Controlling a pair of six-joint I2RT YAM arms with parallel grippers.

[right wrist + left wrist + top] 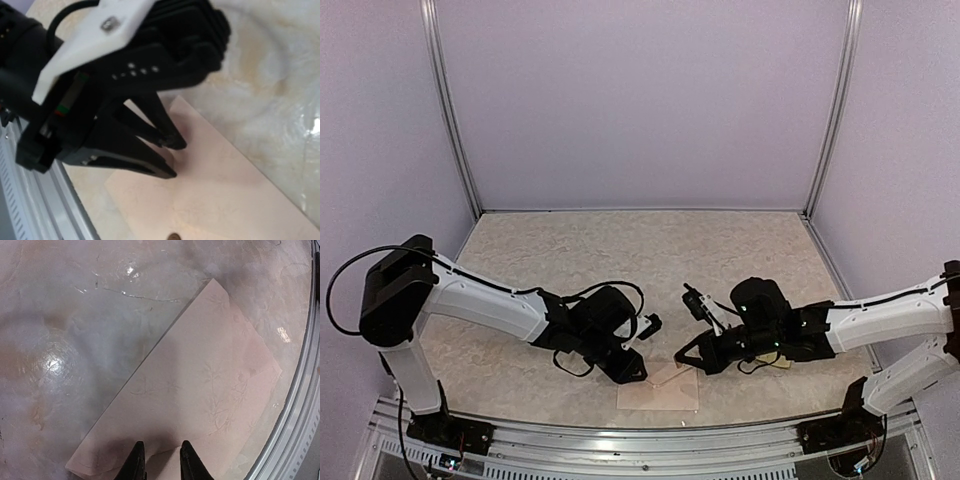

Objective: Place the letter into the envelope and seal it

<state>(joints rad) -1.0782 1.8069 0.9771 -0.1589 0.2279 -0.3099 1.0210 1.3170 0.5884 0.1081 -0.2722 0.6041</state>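
Observation:
The pale pinkish-beige envelope [660,392] lies flat at the table's front edge, between my two arms. It fills the left wrist view [200,390] and shows a faint leaf print and a flap edge. My left gripper [161,443] is open a little, and both fingertips rest on the envelope near that edge. It also shows in the right wrist view [174,159] with its jaws apart. My right gripper [682,355] hangs over the envelope's far right corner, and its own fingers are out of its wrist view. A small brown round spot [173,236] sits at that view's bottom edge. No separate letter shows.
A yellowish sticker sheet [778,363] lies partly under my right arm. The metal rail [620,440] runs along the table's front edge just below the envelope, and it also shows in the left wrist view [300,405]. Loose black cables [615,290] loop behind the left wrist.

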